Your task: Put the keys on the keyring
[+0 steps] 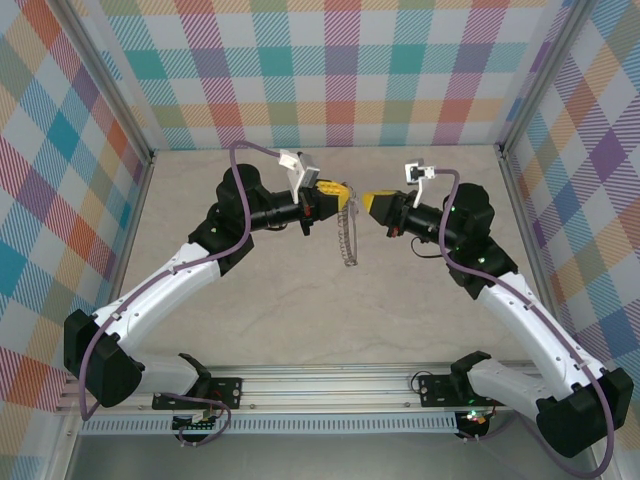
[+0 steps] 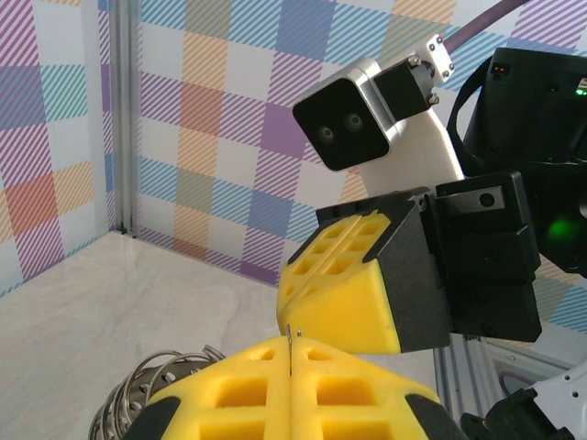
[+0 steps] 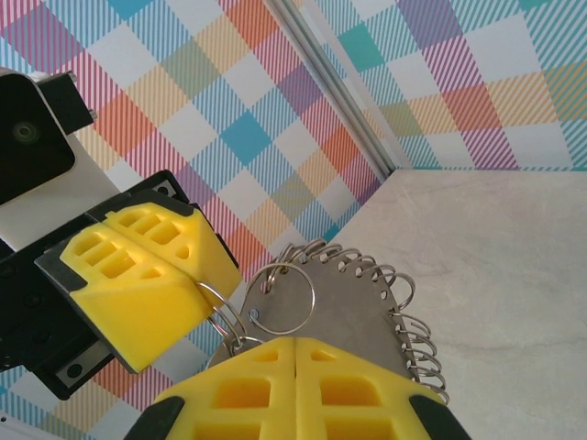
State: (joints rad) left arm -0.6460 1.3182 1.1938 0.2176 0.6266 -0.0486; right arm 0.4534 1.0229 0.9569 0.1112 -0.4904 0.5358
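Keyring [image 3: 339, 312]: thin grey metal plate with a curved edge strung with wire loops. It hangs in the air mid-table between both tools, clear of the tabletop [image 1: 300, 320].

Left gripper [image 3: 197, 280]: yellow foam pads clenched on one loop.

Right gripper [image 3: 295, 346]: pads pressed together just below a larger ring. It grips nothing.

The tools nearly touch nose to nose, crowding the plate.

Smooth beige table lies open all around, and the plaid walls [image 1: 330, 60] stand well off.
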